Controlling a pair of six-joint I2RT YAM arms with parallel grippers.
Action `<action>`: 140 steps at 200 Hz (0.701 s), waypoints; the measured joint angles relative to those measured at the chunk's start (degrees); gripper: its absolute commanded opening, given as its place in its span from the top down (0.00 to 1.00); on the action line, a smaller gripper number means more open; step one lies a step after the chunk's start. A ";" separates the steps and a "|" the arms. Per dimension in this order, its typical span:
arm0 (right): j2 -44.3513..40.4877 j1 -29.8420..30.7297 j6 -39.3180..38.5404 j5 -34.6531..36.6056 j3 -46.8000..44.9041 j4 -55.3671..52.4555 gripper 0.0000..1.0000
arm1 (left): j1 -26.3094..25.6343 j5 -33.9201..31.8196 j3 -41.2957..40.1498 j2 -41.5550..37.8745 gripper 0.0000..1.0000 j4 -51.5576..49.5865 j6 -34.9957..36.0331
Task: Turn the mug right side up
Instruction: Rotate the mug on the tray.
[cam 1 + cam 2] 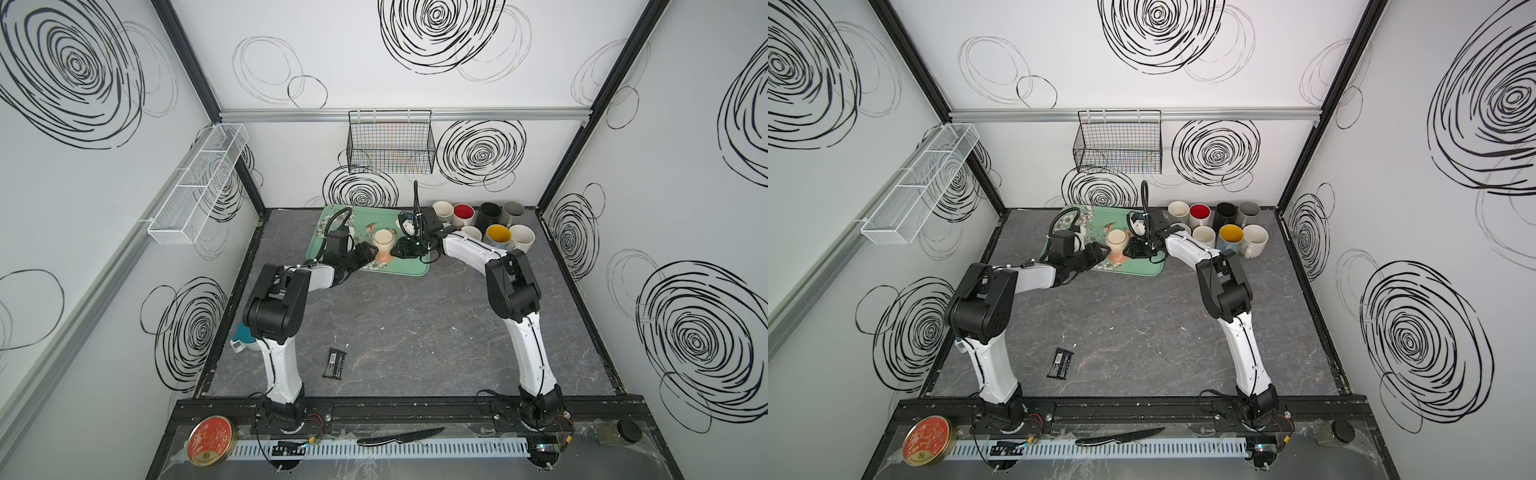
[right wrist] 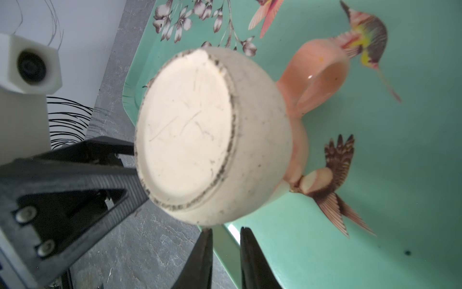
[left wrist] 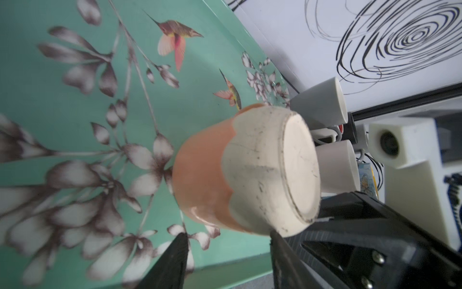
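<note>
Left wrist view — upside-down mug [image 3: 245, 170] stands just ahead of left gripper [image 3: 228, 234], half-spread and empty; right gripper [image 2: 226, 229], barely parted, opposite.

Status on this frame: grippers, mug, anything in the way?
Left gripper open, tips at the mug. Right gripper barely open, empty, opposite side. Mug upside down on the tray, base up. Other mugs off the tray, not blocking.

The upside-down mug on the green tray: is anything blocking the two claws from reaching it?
Nothing visible does. The mug stands bottom up on the tray, the left gripper close on one side, the right gripper on the other, with no object between.
</note>
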 measured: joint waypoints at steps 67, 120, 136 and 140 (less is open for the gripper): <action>-4.59 -2.45 6.91 6.08 -5.90 5.05 0.71 | 2.86 -0.42 14.19 5.18 0.43 -2.73 0.68; -0.76 -5.16 7.74 8.13 2.80 6.45 0.70 | 0.96 0.68 16.61 7.93 0.38 -5.53 1.27; 2.25 -5.11 7.54 8.17 8.59 6.62 0.69 | 0.37 2.36 20.79 10.62 0.41 -7.89 2.32; 3.06 -5.07 7.45 8.13 9.90 6.69 0.69 | 0.17 2.75 21.84 11.30 0.42 -8.59 2.64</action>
